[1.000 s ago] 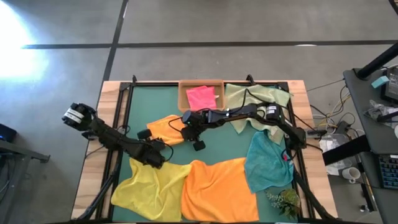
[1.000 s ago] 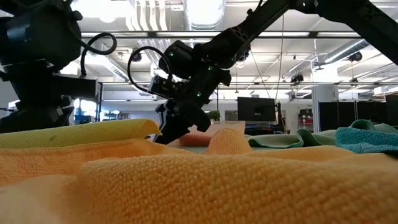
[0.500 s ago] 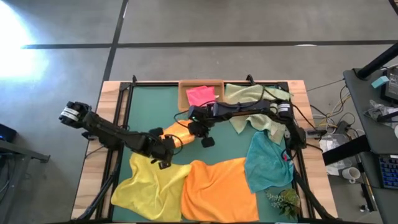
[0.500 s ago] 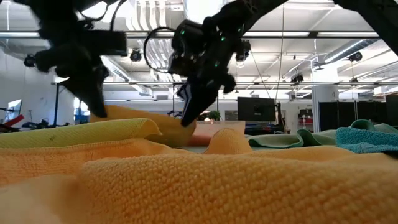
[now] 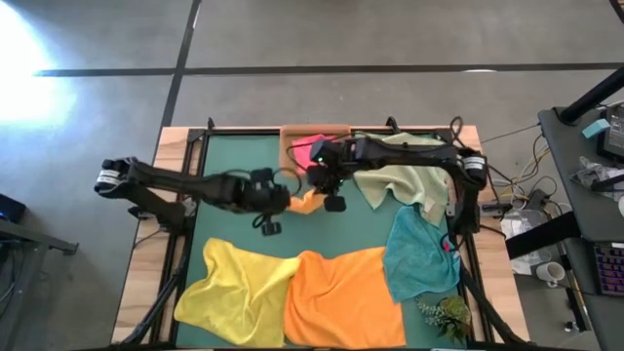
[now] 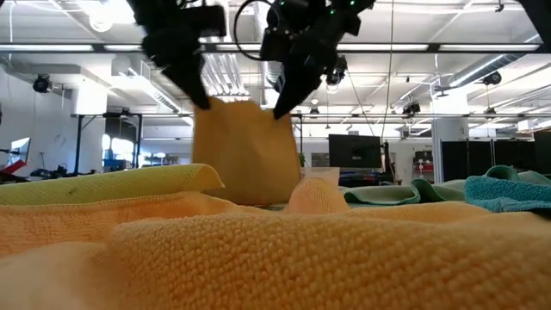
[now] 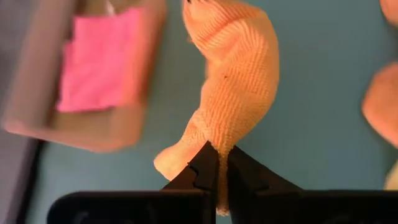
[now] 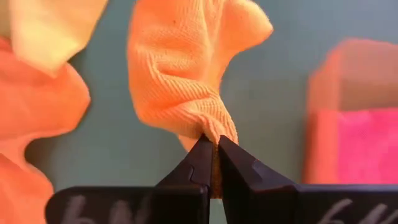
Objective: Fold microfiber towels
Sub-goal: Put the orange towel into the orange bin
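Observation:
A small orange towel (image 6: 245, 153) hangs above the green mat (image 5: 229, 161), between my two grippers. My left gripper (image 5: 284, 201) is shut on its left upper corner and my right gripper (image 5: 321, 194) on its right upper corner. In the low view the left gripper (image 6: 201, 102) and the right gripper (image 6: 280, 110) are at the towel's top. A yellow towel (image 5: 237, 288), a larger orange towel (image 5: 346, 297) and a teal towel (image 5: 419, 255) lie spread along the near edge. A pale green towel (image 5: 402, 175) lies at the far right, and a pink towel (image 5: 304, 148) lies in the tray. My left gripper pinches a bunched corner (image 7: 219, 144) of the small orange towel between its two fingertips, coming slanting down from the table's left. The towel hangs below the fingers in loose folds. My right gripper pinches the other bunched corner (image 8: 214, 138) between its two fingertips, slanting down from the table's right. The cloth hangs below, and its top edge (image 6: 241, 103) runs across to the left gripper. Nearer towels hide its lower end in the low view.
A small wooden tray (image 5: 289, 146) stands at the far edge behind the grippers. A small plant (image 5: 444, 314) sits at the near right corner. Bare mat shows at the far left and between the hanging towel and the near row of towels.
Both grippers have risen and gone toward the far edge, the left one also toward the right. The small orange towel, which lay crumpled on the mat, has been lifted by its two corners and now hangs between them.

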Available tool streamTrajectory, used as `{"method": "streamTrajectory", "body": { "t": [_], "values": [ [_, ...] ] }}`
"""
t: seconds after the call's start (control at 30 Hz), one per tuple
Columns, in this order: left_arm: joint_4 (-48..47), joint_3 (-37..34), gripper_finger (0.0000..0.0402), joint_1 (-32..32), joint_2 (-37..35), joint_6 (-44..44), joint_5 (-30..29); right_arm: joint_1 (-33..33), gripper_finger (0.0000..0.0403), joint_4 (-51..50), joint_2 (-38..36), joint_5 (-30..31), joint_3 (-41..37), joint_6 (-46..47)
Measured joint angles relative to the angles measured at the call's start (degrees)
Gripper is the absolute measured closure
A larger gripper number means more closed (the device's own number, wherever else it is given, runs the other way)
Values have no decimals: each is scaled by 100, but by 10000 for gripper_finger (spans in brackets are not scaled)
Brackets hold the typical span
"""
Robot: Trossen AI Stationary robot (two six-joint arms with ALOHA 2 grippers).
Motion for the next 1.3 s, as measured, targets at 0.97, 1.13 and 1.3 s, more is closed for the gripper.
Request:
{"method": "streamTrajectory", "body": {
  "t": [0.97, 1.13, 1.3],
  "values": [
    [1984, 788, 402, 2154, 753, 2632, -20, -1391, 394, 682, -787, 1651, -17, -725],
    [2454, 801, 402, 2558, 1247, 2681, -152, -1792, 394, 1114, -416, 1661, -17, -1109],
    [2493, 943, 401, 2921, 1600, 2686, -181, -2140, 394, 1323, -80, 1630, -22, -1115]
  ]
}}
